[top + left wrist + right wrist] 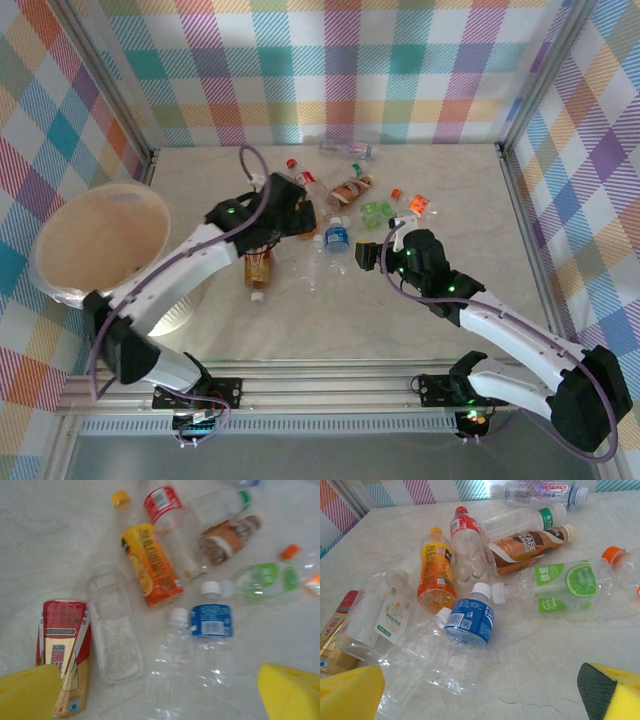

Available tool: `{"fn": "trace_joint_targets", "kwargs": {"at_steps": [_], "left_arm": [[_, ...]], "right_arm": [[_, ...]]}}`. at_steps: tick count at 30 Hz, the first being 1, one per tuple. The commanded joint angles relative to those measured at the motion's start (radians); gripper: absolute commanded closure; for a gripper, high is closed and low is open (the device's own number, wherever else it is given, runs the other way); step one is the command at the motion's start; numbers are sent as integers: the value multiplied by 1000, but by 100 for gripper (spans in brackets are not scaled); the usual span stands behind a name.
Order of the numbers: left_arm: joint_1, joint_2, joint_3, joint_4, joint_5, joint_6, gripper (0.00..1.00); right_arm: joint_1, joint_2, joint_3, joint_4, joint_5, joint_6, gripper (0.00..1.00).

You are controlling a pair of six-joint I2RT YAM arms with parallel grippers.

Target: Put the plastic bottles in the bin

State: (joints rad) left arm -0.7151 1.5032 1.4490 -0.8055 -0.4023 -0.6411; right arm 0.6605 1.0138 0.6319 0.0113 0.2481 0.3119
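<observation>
the white bin [100, 240] stands at the near left of the table [350, 330], its peach inside facing up. well to the right of it, the right gripper [480, 695] hangs above the tabletop with its yellow fingers [350, 692] spread wide, gripping nothing. the left gripper [160, 700], closer to the bin, is spread just as wide (yellow pads [27, 692] at both lower corners of its wrist view) over the heap.

the plastic bottles [350, 188] all lie on their sides on the table, outside the bin. nearest is a red-and-gold labelled bottle [62, 655]. just beside it is a clear bottle with a pale label [385, 615], then a blue-labelled bottle [470, 620] with a white cap. farther lie an orange-labelled bottle [436, 575], a red-labelled bottle [465, 535], a brown-labelled bottle [530, 547] and a lime-green labelled bottle [565, 585]. farthest, close to the checked back wall [330, 70], is a lone clear bottle [545, 491].
</observation>
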Motion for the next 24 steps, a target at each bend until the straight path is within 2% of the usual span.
{"fn": "trace_joint_targets", "kwargs": {"at_steps": [1, 4, 8, 11, 15, 20, 24], "left_arm": [[-6, 77, -10, 5, -141, -102, 0], [7, 140, -21, 11, -157, -132, 0], [39, 184, -67, 49, -97, -168, 0], [61, 203, -106, 95, -37, -166, 0], [99, 234, -143, 163, 82, -151, 0], [104, 296, -106, 169, 104, -128, 5], [103, 354, -57, 131, 70, -131, 12]], "right_arm": [[1, -37, 5, -39, 15, 20, 0], [0, -53, 8, -62, 7, 29, 0], [0, -72, 1, -71, -13, 43, 0], [0, -104, -19, -53, -65, 18, 0], [1, -123, -16, -61, -69, 20, 0], [1, -121, -3, -87, -69, 12, 0], [1, -121, -1, -93, -69, 16, 0]]}}
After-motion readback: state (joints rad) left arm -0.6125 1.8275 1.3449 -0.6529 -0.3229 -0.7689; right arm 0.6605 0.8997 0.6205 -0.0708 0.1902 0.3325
